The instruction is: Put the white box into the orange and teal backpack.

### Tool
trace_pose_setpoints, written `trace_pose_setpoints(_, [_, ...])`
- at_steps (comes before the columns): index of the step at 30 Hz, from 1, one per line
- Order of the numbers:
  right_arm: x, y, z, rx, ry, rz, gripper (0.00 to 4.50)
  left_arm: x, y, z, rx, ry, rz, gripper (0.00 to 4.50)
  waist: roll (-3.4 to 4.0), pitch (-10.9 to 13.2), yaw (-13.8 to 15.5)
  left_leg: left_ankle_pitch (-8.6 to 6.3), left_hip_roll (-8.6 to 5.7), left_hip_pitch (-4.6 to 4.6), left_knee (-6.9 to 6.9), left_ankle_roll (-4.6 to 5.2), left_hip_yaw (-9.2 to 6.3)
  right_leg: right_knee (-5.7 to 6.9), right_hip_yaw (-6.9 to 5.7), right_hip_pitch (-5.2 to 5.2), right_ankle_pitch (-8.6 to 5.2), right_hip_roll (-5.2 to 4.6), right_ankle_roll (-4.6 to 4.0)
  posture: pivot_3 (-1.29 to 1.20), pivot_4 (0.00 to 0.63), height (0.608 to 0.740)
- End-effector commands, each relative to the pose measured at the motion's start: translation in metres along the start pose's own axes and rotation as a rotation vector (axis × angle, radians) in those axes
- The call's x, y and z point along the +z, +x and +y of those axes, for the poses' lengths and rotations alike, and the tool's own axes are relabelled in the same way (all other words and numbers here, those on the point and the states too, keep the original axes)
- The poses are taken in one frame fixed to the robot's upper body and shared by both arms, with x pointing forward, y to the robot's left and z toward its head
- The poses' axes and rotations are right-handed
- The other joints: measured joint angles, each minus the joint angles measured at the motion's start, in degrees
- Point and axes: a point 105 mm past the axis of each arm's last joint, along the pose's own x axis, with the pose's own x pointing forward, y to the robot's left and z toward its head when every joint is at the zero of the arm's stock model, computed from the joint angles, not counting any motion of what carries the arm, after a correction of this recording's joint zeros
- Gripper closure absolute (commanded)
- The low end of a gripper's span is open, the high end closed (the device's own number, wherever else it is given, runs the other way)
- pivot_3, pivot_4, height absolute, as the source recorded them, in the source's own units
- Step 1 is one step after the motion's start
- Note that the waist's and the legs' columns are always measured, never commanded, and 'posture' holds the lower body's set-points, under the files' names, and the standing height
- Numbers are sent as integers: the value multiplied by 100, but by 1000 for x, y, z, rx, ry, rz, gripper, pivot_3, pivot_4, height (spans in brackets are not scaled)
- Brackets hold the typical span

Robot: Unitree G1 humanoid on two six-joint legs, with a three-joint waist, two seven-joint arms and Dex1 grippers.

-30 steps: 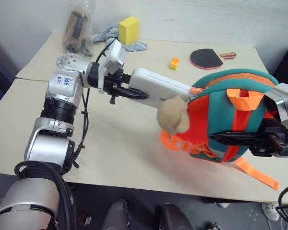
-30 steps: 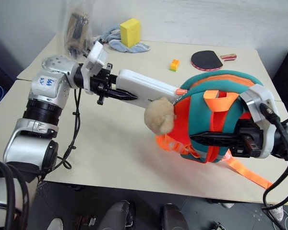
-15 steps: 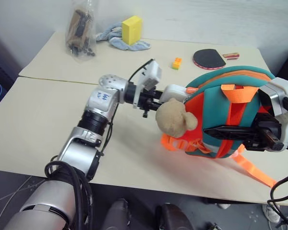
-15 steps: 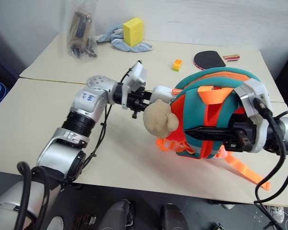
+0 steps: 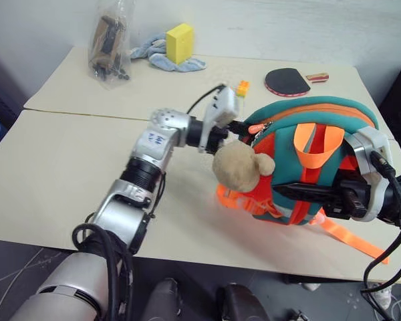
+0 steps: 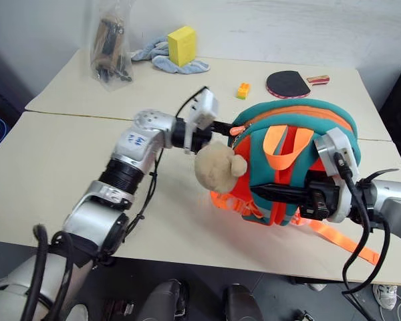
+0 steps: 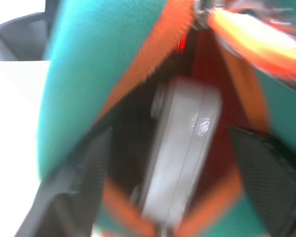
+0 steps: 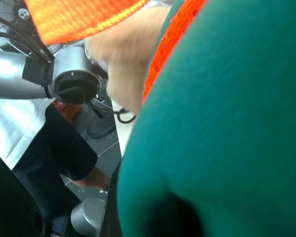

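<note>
Left gripper (image 7: 170,163) fingers spread at the orange and teal backpack (image 5: 287,130) opening, white box (image 7: 180,153) inside it, right gripper (image 5: 301,192) pinching backpack front, backpack near the beige table (image 5: 53,160) right edge, yellow block (image 5: 178,43), towel (image 5: 154,53) at far edge, grey wall behind.

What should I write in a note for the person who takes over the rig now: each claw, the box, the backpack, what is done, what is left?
Left claw: open, at the mouth of the orange and teal backpack, fingers apart on either side of the white box.
Right claw: shut on the backpack's front, holding it upright on the table.
White box: inside the backpack's opening, free of the fingers.
Done: box put in and let go.
Left: draw the left claw out, then release the backpack.
</note>
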Motion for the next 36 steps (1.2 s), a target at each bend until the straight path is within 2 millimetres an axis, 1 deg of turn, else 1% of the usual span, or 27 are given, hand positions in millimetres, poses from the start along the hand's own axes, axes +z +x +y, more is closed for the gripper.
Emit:
trace_pose_setpoints(1, [6, -2, 7, 4, -34, -30, 4500, 22, -29, -5, -40, 33, -51, 14, 0, 0, 11, 0, 0, 0, 0, 0, -1, 1, -1, 2, 0, 0, 0, 0, 150, 740])
trace_pose_setpoints(4, [3, -3, 6, -11, -30, -28, 4500, 24, -53, -9, -57, 50, -7, 14, 0, 0, 16, 0, 0, 0, 0, 0, -1, 1, -2, 6, 0, -2, 0, 0, 150, 740])
trace_pose_setpoints(6, [1, -3, 6, -16, -28, -26, 4500, 30, -67, -9, -60, 20, -14, 14, 0, 0, 15, 0, 0, 0, 0, 1, -1, 0, -2, 8, 0, -3, 0, 0, 150, 740])
trace_pose_setpoints(8, [0, -3, 6, -17, -28, -23, 4500, 48, -79, -13, -93, -61, -75, 14, 0, 0, 11, 0, 0, 0, 1, 1, -2, 0, -3, 8, 0, -3, 0, 0, 150, 740])
trace_pose_setpoints(10, [0, -3, 7, -20, -29, -23, 4500, 65, -82, -26, -161, -102, -138, 14, 0, 0, 8, 0, 0, -1, 1, 1, -3, 2, -3, 6, 0, -3, 0, 0, 150, 740])
trace_pose_setpoints(12, [0, -3, 7, -24, -30, -26, 4500, 67, -76, -37, -193, -83, -144, 14, 1, 0, 5, -1, 0, -3, 0, 2, -6, 0, -3, 7, 0, -4, 0, 0, 150, 740])
trace_pose_setpoints(15, [1, -3, 7, -25, -31, -29, 4500, 47, -51, -48, -187, -46, -76, 14, 6, -3, 12, -2, -1, 0, 0, 2, -6, -4, -3, 15, 0, -5, 0, 0, 150, 740])
trace_pose_setpoints(17, [1, -2, 6, -27, -32, -29, 4500, 41, -41, -53, -204, -74, -82, 14, 6, -3, 18, -2, -2, 13, 0, 3, -5, -5, -3, 27, 0, -6, 0, 0, 150, 740])
trace_pose_setpoints(18, [1, -2, 6, -31, -32, -29, 4500, 35, -36, -54, -202, -74, -65, 14, 5, -2, 16, -1, -2, 12, 4, 3, -6, -6, -3, 25, 0, -5, 0, 0, 150, 740])
trace_pose_setpoints(20, [2, -1, 5, -36, -32, -33, 4500, 15, -27, -49, -158, -22, 17, 14, 5, -2, 12, 0, -2, 12, 6, 5, -5, -9, -2, 21, 0, -5, 0, 0, 150, 740])
trace_pose_setpoints(21, [3, -1, 5, -33, -31, -38, 4500, 5, -21, -39, -97, 10, 51, 14, 5, -2, 3, 0, -2, 12, 6, 5, -5, -9, -2, 21, 0, -4, 0, 0, 150, 740])
trace_pose_setpoints(22, [3, -1, 6, -31, -30, -42, 4500, 0, -16, -30, -46, 36, 65, 14, 6, -3, -2, 0, -2, 12, 6, 5, -5, -10, -1, 19, 0, -3, 0, 0, 150, 740])
trace_pose_setpoints(24, [2, 0, 8, -28, -28, -50, 4500, 2, -10, -20, 16, 56, 41, 14, 8, -4, 17, 0, -2, 14, 1, 5, -4, -9, 0, 19, 0, -2, 0, 0, 150, 740])
trace_pose_setpoints(27, [2, 0, 10, -29, -25, -58, 4500, 3, -8, -17, 32, 59, 15, 14, 7, -3, 47, -2, -3, 14, 7, 8, -4, -13, -2, 24, 0, -4, 0, 0, 150, 740])
trace_pose_setpoints(29, [2, 0, 10, -35, -28, -64, 4500, -3, -7, -16, 32, 69, 38, 14, 7, -3, 34, -3, -3, 8, 5, 11, -4, -2, -2, 23, 0, -4, 0, 0, 150, 740])
trace_pose_setpoints(32, [3, 0, 10, -42, -29, -73, 4500, -9, -8, -16, 22, 71, 57, 589, 7, -3, 14, -3, -3, 9, 1, 9, -3, -4, -2, 19, 0, -3, 0, 0, 150, 740])
trace_pose_setpoints(36, [4, -3, 11, -47, -37, -73, 4500, -6, -13, -11, 27, 76, 50, 1731, 7, -3, 22, -2, -3, 12, 2, 8, -3, -8, -1, 20, 0, -3, 0, 0, 150, 740])
